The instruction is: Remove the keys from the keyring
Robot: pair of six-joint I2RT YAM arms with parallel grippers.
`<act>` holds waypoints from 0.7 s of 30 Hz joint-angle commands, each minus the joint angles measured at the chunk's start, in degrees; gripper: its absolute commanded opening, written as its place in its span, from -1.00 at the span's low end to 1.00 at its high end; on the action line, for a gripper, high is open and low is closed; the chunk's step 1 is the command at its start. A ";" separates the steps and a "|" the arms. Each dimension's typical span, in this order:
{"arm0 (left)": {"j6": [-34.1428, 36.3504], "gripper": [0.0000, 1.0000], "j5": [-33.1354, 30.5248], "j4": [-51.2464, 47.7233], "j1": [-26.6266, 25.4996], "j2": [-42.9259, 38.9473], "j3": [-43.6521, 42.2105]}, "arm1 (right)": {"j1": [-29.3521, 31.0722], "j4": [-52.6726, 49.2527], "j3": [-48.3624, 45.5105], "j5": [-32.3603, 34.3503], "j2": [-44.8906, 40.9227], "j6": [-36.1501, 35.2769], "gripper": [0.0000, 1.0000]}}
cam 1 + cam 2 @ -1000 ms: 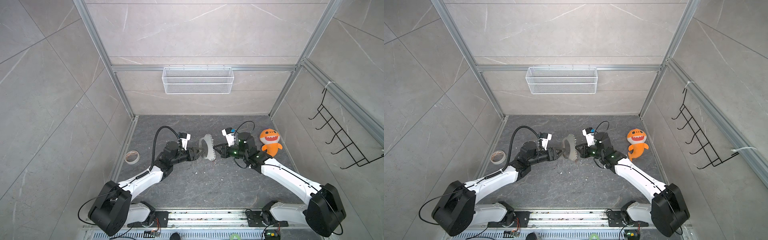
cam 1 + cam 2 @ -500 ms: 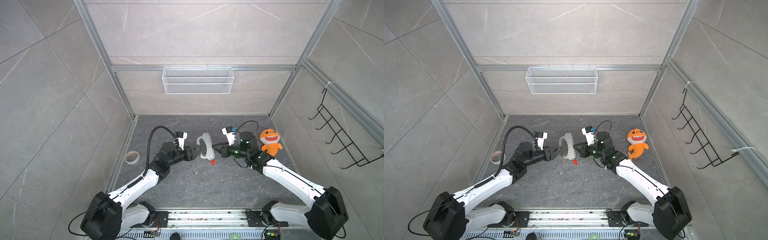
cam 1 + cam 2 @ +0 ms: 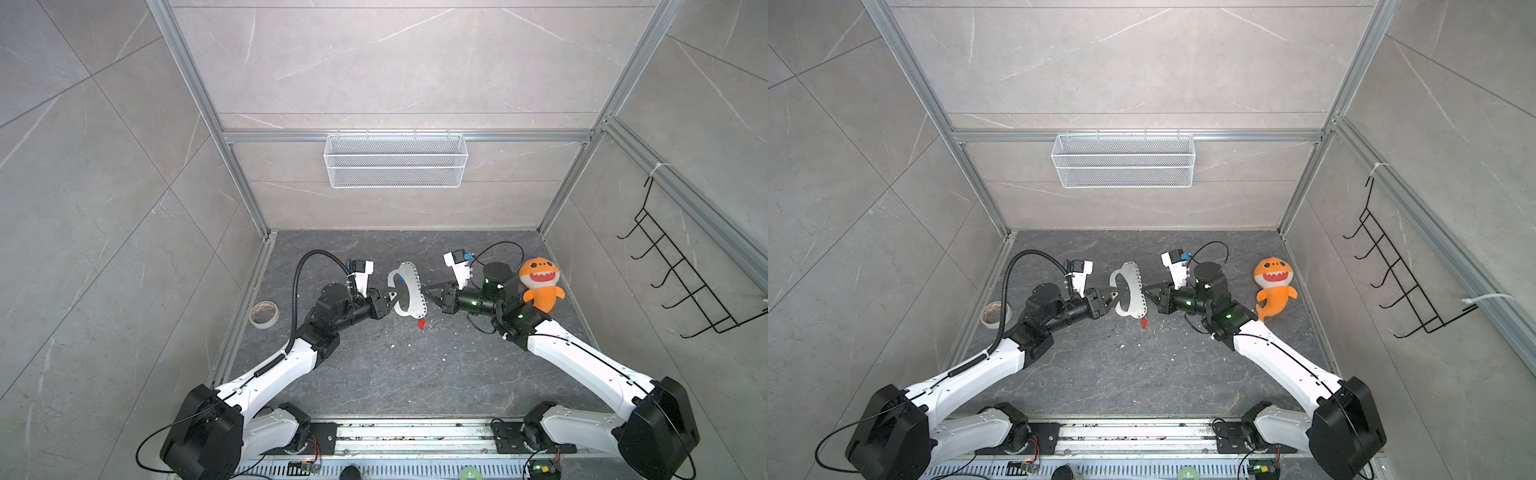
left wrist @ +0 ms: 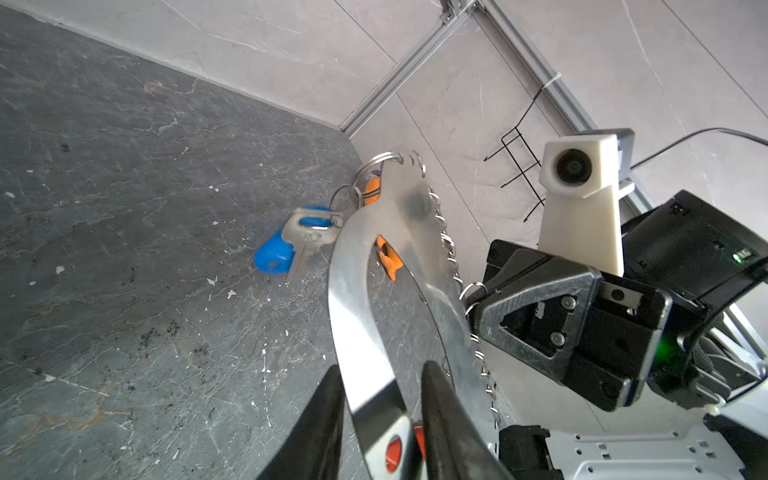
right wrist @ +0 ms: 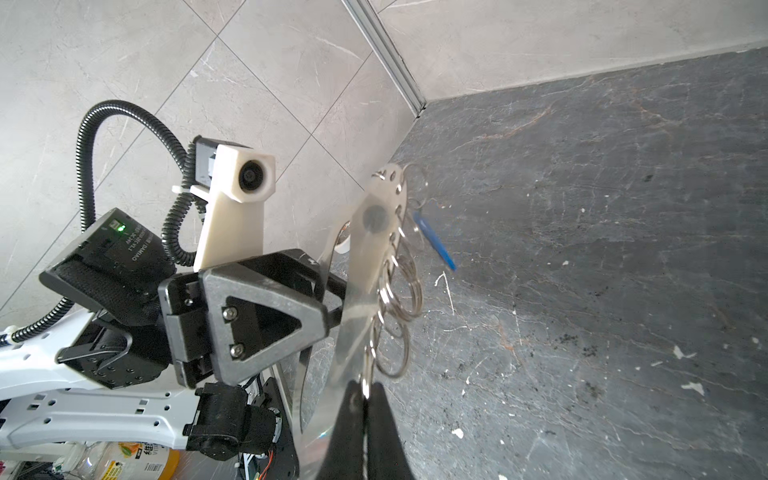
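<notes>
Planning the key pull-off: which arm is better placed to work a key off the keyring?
Probably right. The right tool is pinched shut on a small ring at the keyring's edge; the left tool only straddles its band.

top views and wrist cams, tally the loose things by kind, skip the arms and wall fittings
small metal keys: 2 (red-tagged key, blue-tagged key)
flat shiny silver oval metal keyring: 1
beige tape roll: 1
orange plush shark: 1
total: 5
</notes>
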 commanded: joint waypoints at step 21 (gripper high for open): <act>-10.73 -1.00 -11.21 -25.55 -0.10 -11.49 8.89 | 0.24 -3.63 0.44 4.86 -6.01 -6.02 0.18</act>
